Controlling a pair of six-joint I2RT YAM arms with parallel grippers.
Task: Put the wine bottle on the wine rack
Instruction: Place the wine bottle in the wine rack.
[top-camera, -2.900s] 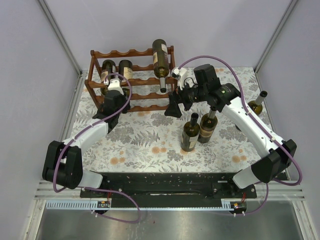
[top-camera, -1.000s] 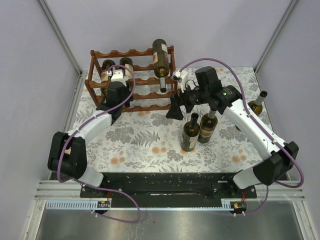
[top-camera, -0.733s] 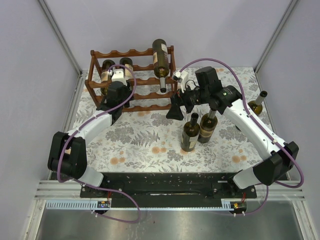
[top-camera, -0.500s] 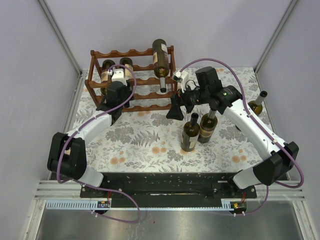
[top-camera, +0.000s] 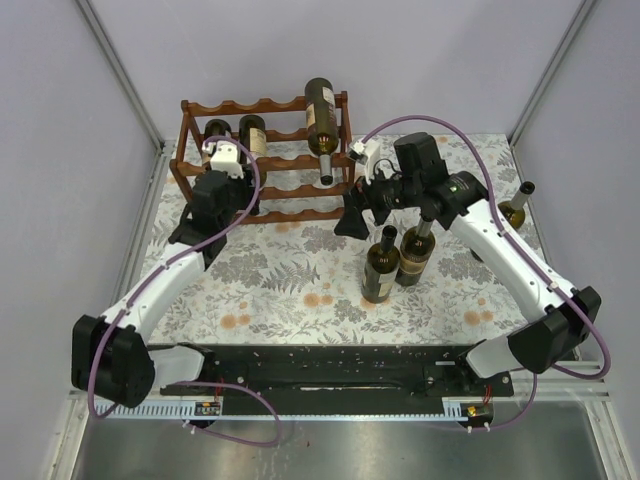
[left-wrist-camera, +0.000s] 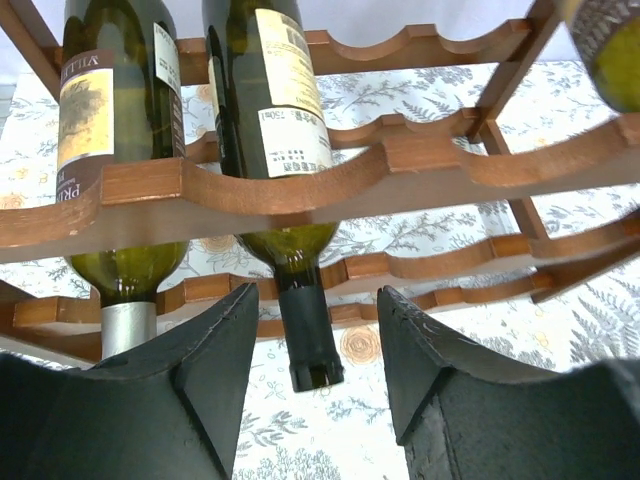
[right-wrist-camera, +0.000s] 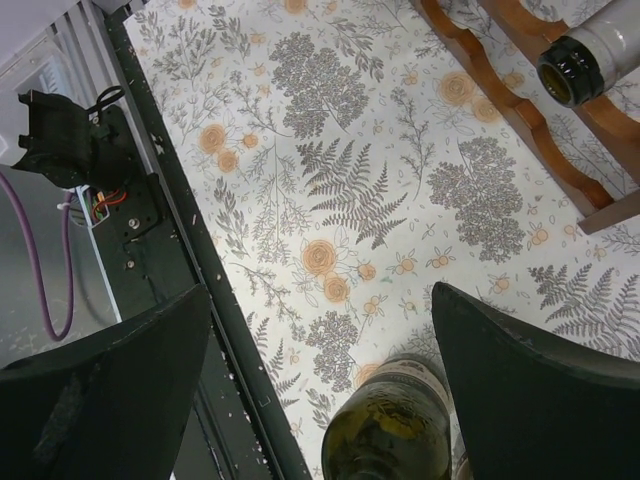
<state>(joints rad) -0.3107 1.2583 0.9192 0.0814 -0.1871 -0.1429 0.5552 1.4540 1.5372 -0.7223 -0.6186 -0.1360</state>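
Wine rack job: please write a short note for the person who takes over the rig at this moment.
Left gripper: open, jaws on either side of the neck of a racked dark green glass bottle, not touching it.
Right gripper: open wide, empty, close to two standing dark green bottles.
Done: three bottles lie on the reddish-brown wooden wine rack: the racked one, its left neighbour, one at the right end.
Left to do: three bottles stand on the floral table: those two in the middle, one at the right edge.
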